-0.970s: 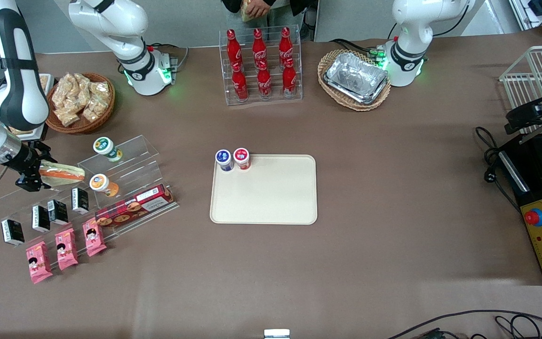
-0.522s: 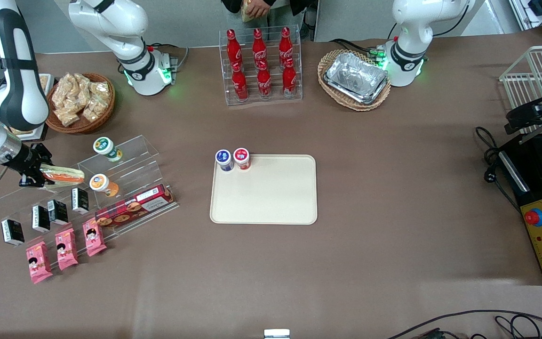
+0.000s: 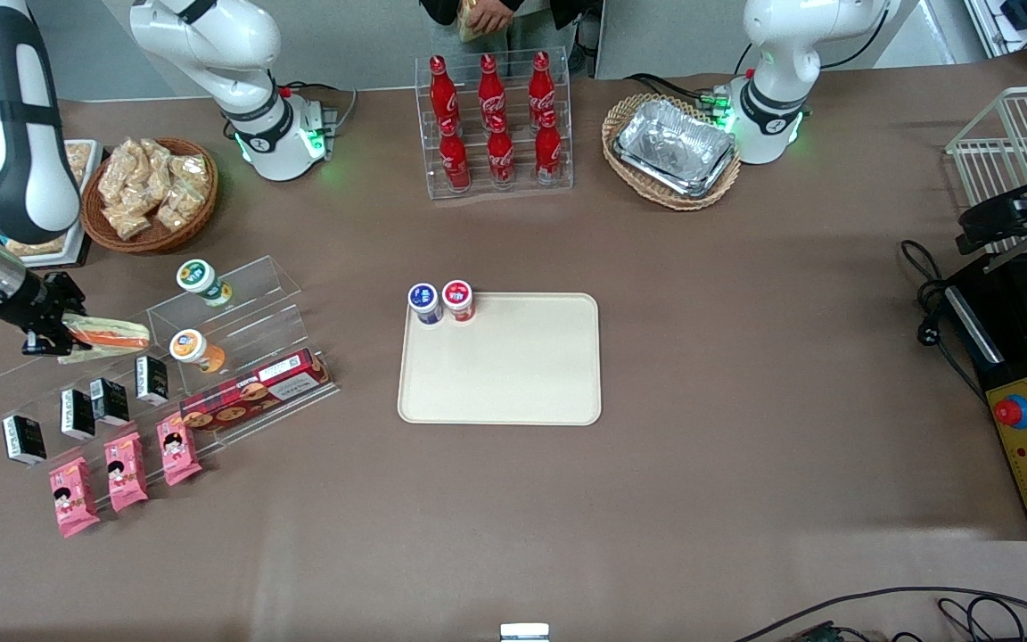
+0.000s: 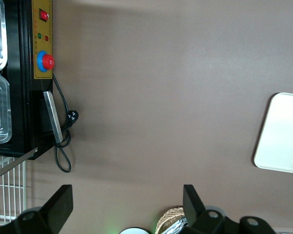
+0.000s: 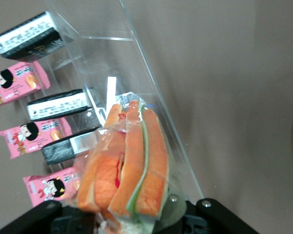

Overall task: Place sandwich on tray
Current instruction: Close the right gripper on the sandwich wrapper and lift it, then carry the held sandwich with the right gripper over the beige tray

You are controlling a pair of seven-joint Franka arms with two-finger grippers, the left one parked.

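The sandwich [image 3: 108, 337], a wrapped wedge with orange and green layers, is held in my right gripper [image 3: 48, 325] above the top step of a clear acrylic stand [image 3: 237, 308], at the working arm's end of the table. In the right wrist view the sandwich [image 5: 129, 161] stands out between the jaws of the gripper [image 5: 132, 219], which is shut on it. The cream-beige tray [image 3: 500, 374] lies flat at the table's middle, well away from the gripper toward the parked arm's end; its corner also shows in the left wrist view [image 4: 283, 136].
A blue-lidded jar [image 3: 424, 301] and a red-lidded jar [image 3: 458, 299] stand at the tray's corner farthest from the front camera. The stand holds cups, black cartons [image 3: 78, 412], a biscuit box [image 3: 250, 390] and pink packets [image 3: 126, 471]. A cola rack [image 3: 494, 125] and snack basket [image 3: 152, 192] stand farther back.
My gripper has shifted with the sandwich a little farther toward the working arm's end of the table. The tray and jars have not moved.
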